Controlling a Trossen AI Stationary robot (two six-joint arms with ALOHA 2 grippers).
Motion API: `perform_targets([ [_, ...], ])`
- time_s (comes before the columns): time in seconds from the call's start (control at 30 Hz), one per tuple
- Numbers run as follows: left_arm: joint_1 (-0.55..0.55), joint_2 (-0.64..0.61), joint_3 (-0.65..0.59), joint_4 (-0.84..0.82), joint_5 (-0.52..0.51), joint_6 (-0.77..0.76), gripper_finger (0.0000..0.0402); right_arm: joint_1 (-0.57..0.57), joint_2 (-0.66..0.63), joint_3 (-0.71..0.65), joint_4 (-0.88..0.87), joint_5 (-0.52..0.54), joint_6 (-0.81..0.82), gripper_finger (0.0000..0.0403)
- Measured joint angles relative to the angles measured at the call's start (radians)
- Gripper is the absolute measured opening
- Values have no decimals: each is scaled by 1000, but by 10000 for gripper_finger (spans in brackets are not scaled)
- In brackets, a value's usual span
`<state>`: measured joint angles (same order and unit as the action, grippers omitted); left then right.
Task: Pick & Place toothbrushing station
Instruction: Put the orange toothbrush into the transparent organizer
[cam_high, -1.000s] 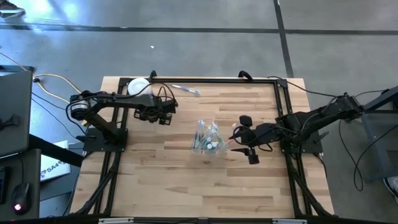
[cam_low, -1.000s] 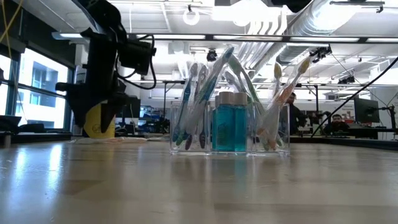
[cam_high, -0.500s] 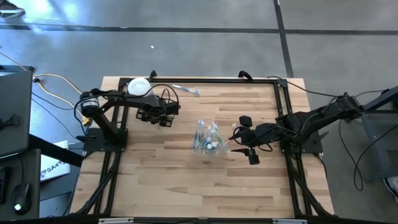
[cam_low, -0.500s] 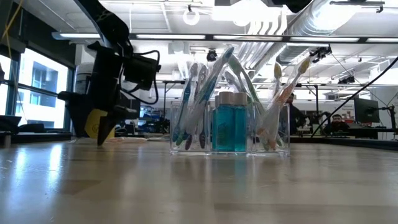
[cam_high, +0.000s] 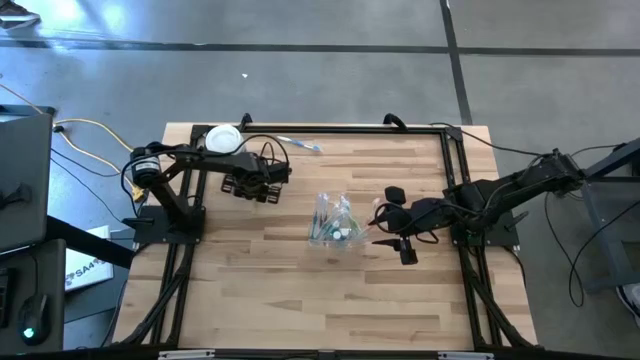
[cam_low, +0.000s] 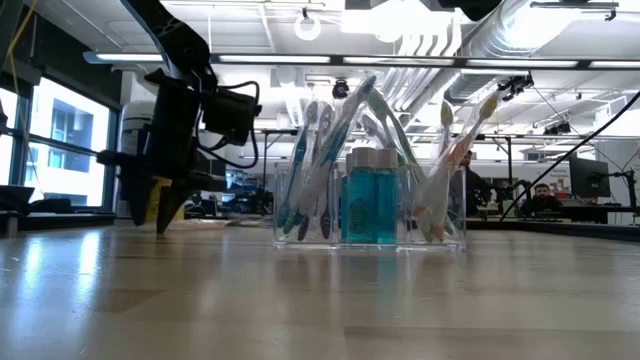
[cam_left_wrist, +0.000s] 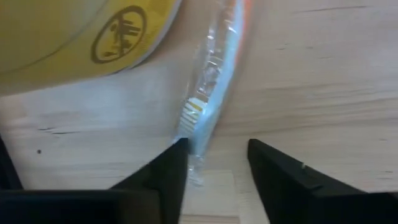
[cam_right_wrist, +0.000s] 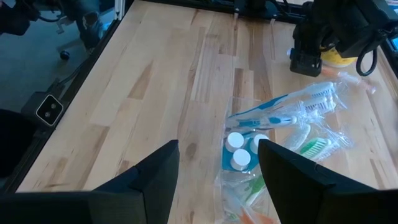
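Left claw (cam_left_wrist: 214, 152) down low at a loose toothbrush

Stands part open with a finger on each side of the end of a wrapped toothbrush (cam_left_wrist: 208, 93), gripping nothing yet, most likely so as to pinch it and lift it. Lies flat on the counter (cam_high: 300, 290) just beside the yellow-label canister (cam_left_wrist: 81, 31), so needs a low, careful pinch. Farther out, near the middle of the counter, stands the clear cup (cam_high: 335, 225) of the toothbrushing station, full of brushes and little white-capped tubes, probably the place for the loose brush. Just beside that cup waits the right claw (cam_right_wrist: 217, 146), part open and empty, perhaps ready to steady the cup.
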<state>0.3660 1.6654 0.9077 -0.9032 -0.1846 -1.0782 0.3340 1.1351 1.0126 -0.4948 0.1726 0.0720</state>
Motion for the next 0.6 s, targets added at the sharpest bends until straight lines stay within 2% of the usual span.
perform_targets([
  [0.33,0,1,-2,26,41,30,16,0,0,0,-10,-11,3,212],
  [0.6,-39,1,-2,23,27,57,6,0,0,0,-10,-49,7,212],
])
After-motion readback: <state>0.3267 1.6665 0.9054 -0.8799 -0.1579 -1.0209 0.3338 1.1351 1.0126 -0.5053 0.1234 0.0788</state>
